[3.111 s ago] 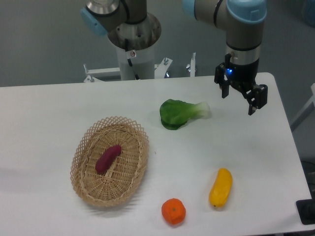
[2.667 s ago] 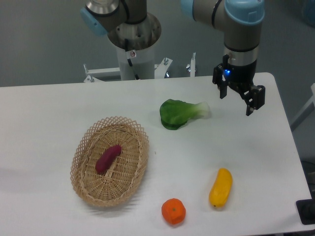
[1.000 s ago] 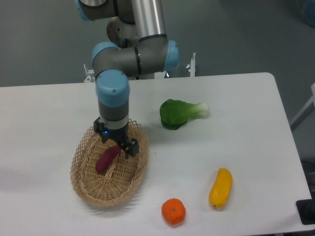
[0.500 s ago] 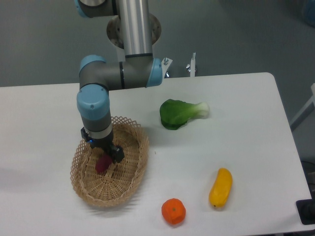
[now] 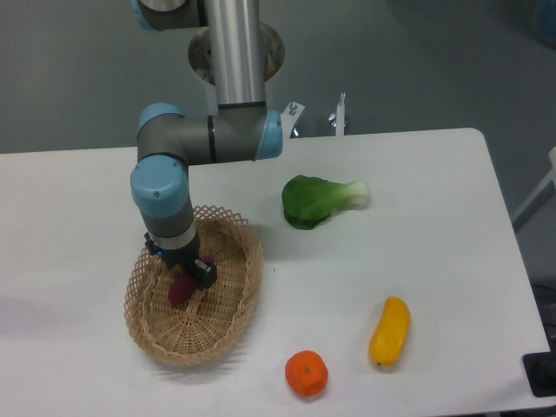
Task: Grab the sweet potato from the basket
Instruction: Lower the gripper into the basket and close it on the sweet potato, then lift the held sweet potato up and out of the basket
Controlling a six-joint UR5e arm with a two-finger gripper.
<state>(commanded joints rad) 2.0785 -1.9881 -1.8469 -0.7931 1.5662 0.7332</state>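
The sweet potato [image 5: 181, 292] lies on the floor of the basket [image 5: 230, 334], directly under the pincer [image 5: 182, 276], with its lower end and its upper tip showing past the fingers. The pincer is down inside the basket around the tuber's upper part; whether its jaws have closed on it I cannot tell, since the wrist hides them. The step in hand looks like the grasp itself. Next it calls for a firm squeeze, then a straight lift clear of the lattice rim. Counted: 1 sweet potato, 1 basket, and, all well right of the pincer, 1 green leafy vegetable [image 5: 317, 201], 1 yellow vegetable [image 5: 389, 331], 1 orange fruit [image 5: 306, 373].
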